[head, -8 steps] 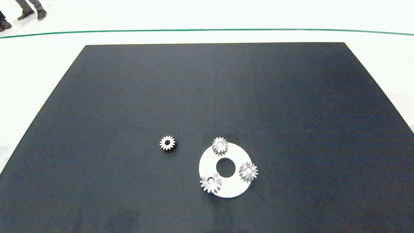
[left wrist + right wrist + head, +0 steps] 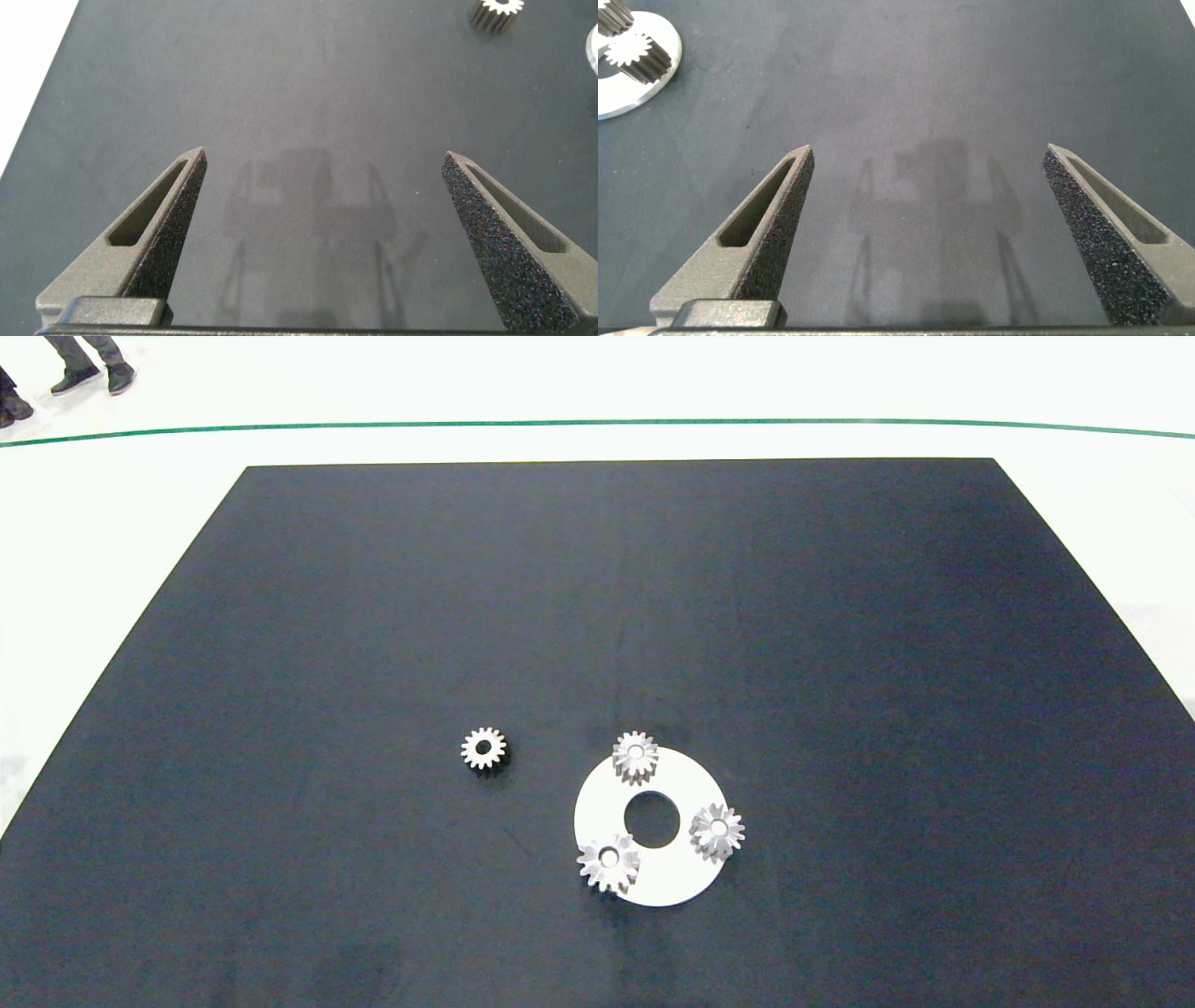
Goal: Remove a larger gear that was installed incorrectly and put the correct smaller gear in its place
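The smaller gear (image 2: 484,748) lies flat on the black mat (image 2: 373,616), left of a white disc (image 2: 672,887); the left wrist view catches it too (image 2: 495,11). Three silver gears stand on the disc. The widest, the larger gear (image 2: 609,863), is at the disc's near-left edge. The other two gears are at the far edge (image 2: 635,756) and the right edge (image 2: 717,831). Neither arm shows in the head view. My left gripper (image 2: 322,154) hangs open over bare mat, well short of the smaller gear. My right gripper (image 2: 930,147) is open over bare mat, with the disc (image 2: 626,89) off to one side.
The black mat lies on a white surface with a green line (image 2: 597,423) beyond it. A person's shoes (image 2: 89,375) show past the table's far left corner. In the right wrist view a silver gear (image 2: 640,51) stands on the disc's rim.
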Motion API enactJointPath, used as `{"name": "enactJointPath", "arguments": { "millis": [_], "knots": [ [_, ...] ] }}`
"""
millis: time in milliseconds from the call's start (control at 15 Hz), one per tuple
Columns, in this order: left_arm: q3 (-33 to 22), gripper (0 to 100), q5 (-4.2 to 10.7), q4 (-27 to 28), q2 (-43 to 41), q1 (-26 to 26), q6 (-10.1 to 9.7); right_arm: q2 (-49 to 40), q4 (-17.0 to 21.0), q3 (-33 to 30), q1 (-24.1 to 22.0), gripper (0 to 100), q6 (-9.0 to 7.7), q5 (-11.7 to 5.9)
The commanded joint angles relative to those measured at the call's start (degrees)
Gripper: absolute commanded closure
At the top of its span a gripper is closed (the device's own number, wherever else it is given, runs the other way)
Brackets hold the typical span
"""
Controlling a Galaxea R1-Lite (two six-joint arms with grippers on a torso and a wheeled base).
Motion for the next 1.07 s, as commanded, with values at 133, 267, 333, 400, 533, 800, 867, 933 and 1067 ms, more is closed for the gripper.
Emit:
{"name": "enactJointPath", "arguments": {
  "millis": [133, 267, 333, 400, 533, 800, 867, 933, 1067],
  "knots": [
    [-8.34, 0, -0.77, 5.12, 7.81, -0.81, 4.05, 0.08, 0.61, -0.52, 0.0, 0, -0.17, -2.91],
    [-21.52, 0, -2.0, 11.36, 23.8, -2.04, 8.79, 1.13, 4.13, -4.83, -0.26, 0, -0.88, -4.32],
    [-27.41, 0, -2.0, 13.2, 31.71, -2.92, 10.99, 4.12, 8.17, -9.92, -0.09, 0, -1.05, -4.32],
    [-33.21, 0, -2.0, 13.56, 38.75, -3.35, 12.31, 9.04, 12.39, -15.9, 0.0, 0, -1.84, -4.14],
    [-42.62, 0, -1.83, 14.87, 48.15, -6.52, 12.48, 19.24, 14.59, -25.66, 0.26, 0, -4.92, -3.88],
    [-61.78, 0, -1.39, 35.27, 57.47, -10.3, 9.85, 35.23, 14.5, -38.4, 0.53, 0, -11.33, -3.35],
    [-62.92, 0, -1.39, 35.44, 58.43, -11.35, 7.74, 37.78, 14.5, -40.42, 0.97, 0, -11.69, -3.09],
    [-64.68, 0, -1.39, 35.44, 61.86, -12.32, 2.99, 43.14, 14.5, -44.47, 3.6, 0, -11.95, -3.0],
    [-68.19, 0, 1.34, 35.62, 66.17, -12.06, 0.88, 52.2, 14.67, -50.27, 11.87, 0, -12.13, -3.17]
  ]
}}
